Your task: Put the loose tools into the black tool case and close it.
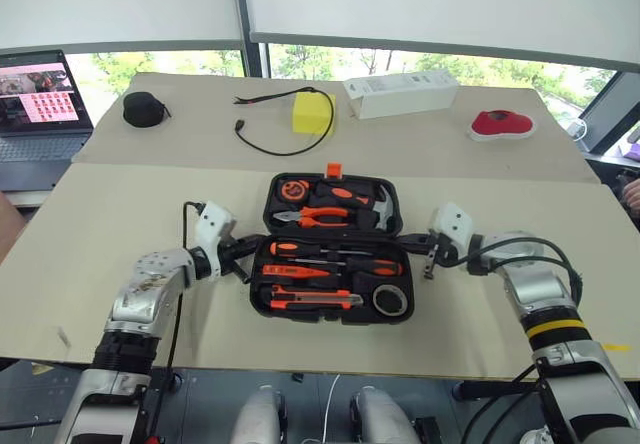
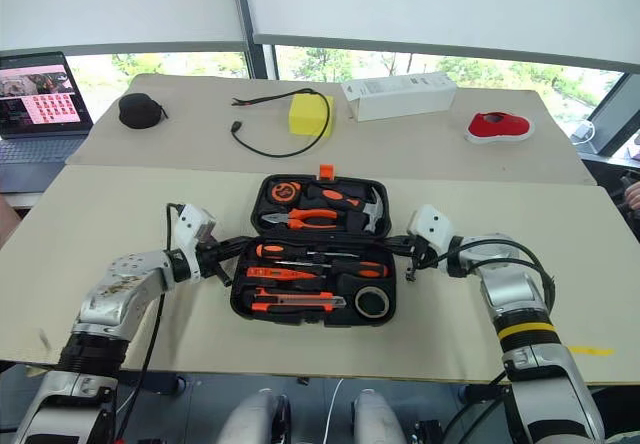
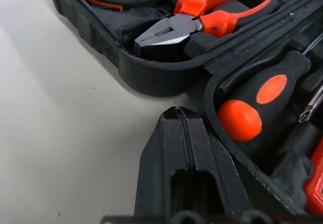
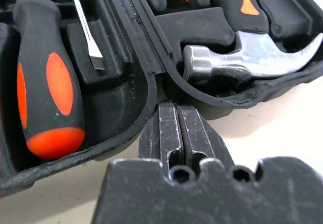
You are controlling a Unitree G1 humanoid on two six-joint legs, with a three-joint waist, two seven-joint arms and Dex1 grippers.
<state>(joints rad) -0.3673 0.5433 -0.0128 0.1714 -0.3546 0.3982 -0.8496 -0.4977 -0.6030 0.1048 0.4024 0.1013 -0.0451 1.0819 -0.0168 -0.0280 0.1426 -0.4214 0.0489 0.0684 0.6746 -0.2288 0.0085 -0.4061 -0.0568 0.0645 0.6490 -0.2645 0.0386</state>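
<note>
**Open tool case, both my grippers at its hinge line**

Item 1. The black tool case lies open and flat on the near beige table, far half and near half side by side, with a small orange latch at the far edge.

Item 2. Far half: round tape measure, orange-handled pliers, hammer. All are seated in their moulded slots.

Item 3. Near half: two long screwdrivers with orange-and-black handles lying crosswise, a small orange tester screwdriver, the orange-black utility knife along the near edge, and the black tape roll in the near right corner. All the loose tools sit inside the case.

Item 4. My left gripper: fingers pressed together, holding nothing, tips against the left end of the case where the two halves meet. My wrist view shows a screwdriver handle butt just past the case wall.

Item 5. My right gripper: fingers likewise closed and empty, tips at the right end of the hinge line, between the hammer head and a screwdriver handle.

Item 6. Far table: small black round pouch, yellow block with a black cable looped round it, white box, red object. A laptop stands at the far left.
</note>
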